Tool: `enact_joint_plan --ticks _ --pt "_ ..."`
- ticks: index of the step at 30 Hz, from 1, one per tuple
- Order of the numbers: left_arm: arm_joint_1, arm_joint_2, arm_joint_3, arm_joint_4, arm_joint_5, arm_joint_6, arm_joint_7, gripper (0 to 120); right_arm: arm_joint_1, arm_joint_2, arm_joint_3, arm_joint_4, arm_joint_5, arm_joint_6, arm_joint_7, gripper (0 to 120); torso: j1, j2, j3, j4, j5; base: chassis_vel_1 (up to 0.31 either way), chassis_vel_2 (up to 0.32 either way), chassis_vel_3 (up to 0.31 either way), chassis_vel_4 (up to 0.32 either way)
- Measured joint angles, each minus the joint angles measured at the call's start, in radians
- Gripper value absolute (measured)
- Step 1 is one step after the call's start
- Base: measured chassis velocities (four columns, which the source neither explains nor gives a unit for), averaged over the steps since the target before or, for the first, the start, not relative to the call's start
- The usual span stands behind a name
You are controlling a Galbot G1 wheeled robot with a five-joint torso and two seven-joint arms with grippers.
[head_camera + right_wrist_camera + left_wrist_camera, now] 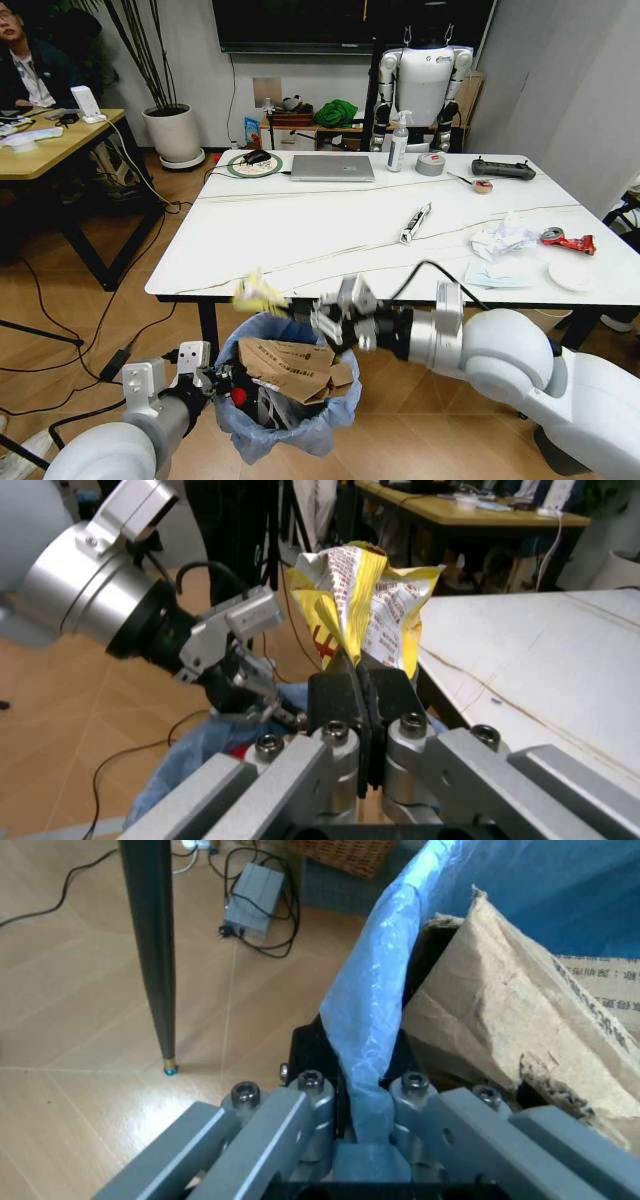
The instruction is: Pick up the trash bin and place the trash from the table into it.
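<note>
Left gripper [360,1117] is pinching the trash bin's [290,395] blue bag rim. Right gripper [362,697] is clamping a yellow snack wrapper [365,604] above the bin, beside the table [330,235].

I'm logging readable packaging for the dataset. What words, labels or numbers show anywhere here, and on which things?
Nothing reads cleanly.
Yellow wrapper, clamped in the right pincer: red print, too blurred to read.
Cardboard in the trash bin, whose bag the left pincer grips: black characters at its edge, too small to read.
Bottle on the table: label unreadable.
</note>
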Motion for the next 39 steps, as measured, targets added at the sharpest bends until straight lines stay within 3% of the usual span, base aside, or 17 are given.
enact_joint_plan --ticks 5,8,19,24,27,29,30,33,36,37,38,39 --pt "0.001 -0.006 0.0 0.0 -0.001 0.0 -0.004 2 -0.025 -0.004 -0.002 0.008 -0.063 -0.022 0.013 0 0.0 0.0 0.0 0.0002 0.0 0.0 0.0 0.0 0.0" --pt "0.0 -0.006 0.0 0.0 -0.001 0.0 -0.005 2 -0.037 -0.01 -0.002 0.009 -0.093 -0.022 0.008 7 0.0 0.0 0.0 0.0001 -0.0001 0.0 0.0 0.0 0.0" --pt "0.002 -0.014 -0.002 0.0 -0.001 0.0 -0.005 2 -0.095 -0.02 0.011 -0.001 -0.186 0.029 -0.025 48 0.0 0.0 0.0 0.0 -0.0001 0.0 0.0 0.0 0.0" --pt "0.005 -0.016 -0.006 0.0 0.0 0.0 -0.004 2 -0.105 0.009 0.031 -0.001 -0.145 0.026 0.091 59 0.0 0.0 0.0 0.0 -0.0002 0.0 0.0 0.0 0.0" --pt "0.011 -0.03 -0.008 0.0 0.012 0.0 -0.003 2 -0.134 0.085 0.066 0.018 -0.053 0.007 0.405 75 0.0 0.0 0.0 0.0004 0.0 0.0 0.0 0.0 0.0" --pt "0.015 -0.039 -0.004 0.0 0.019 0.0 -0.002 2 -0.196 0.13 0.148 0.038 -0.043 -0.027 0.547 85 0.0 0.0 0.0 0.0006 -0.0002 0.0 0.0 0.0 0.0" --pt "0.015 -0.039 -0.004 0.0 0.019 0.0 -0.002 2 -0.196 0.13 0.148 0.038 -0.043 -0.027 0.547 85 0.0 0.0 0.0 0.0006 -0.0002 0.0 0.0 0.0 0.0" --pt "0.025 -0.043 -0.003 0.0 0.023 0.0 -0.001 2 -0.33 0.19 0.325 0.054 -0.108 -0.052 0.588 97 0.0 0.0 0.0 0.0 -0.0002 0.0 0.0 0.0 0.0" --pt "0.025 -0.042 -0.003 0.0 0.023 0.0 -0.001 2 -0.426 0.239 0.443 0.057 -0.198 -0.052 0.589 100 0.0 0.0 0.0 -0.0005 0.0001 0.0 0.0 0.0 0.0" --pt "0.021 -0.042 -0.003 0.0 0.022 0.0 0.0 2 -0.492 0.284 0.514 0.061 -0.257 -0.049 0.582 100 0.0 0.0 0.0 0.0005 -0.0005 0.0 0.0 0.0 0.0" --pt "0.021 -0.042 -0.003 0.0 0.022 0.0 0.0 2 -0.492 0.284 0.514 0.061 -0.257 -0.049 0.582 100 0.0 0.0 0.0 0.0005 -0.0005 0.0 0.0 0.0 0.0" --pt "0.017 -0.041 -0.002 0.0 0.021 0.0 0.001 2 -0.548 0.325 0.557 0.062 -0.3 -0.049 0.574 100 0.0 0.0 0.0 -0.0003 0.0 0.0 0.0 0.0 0.0"
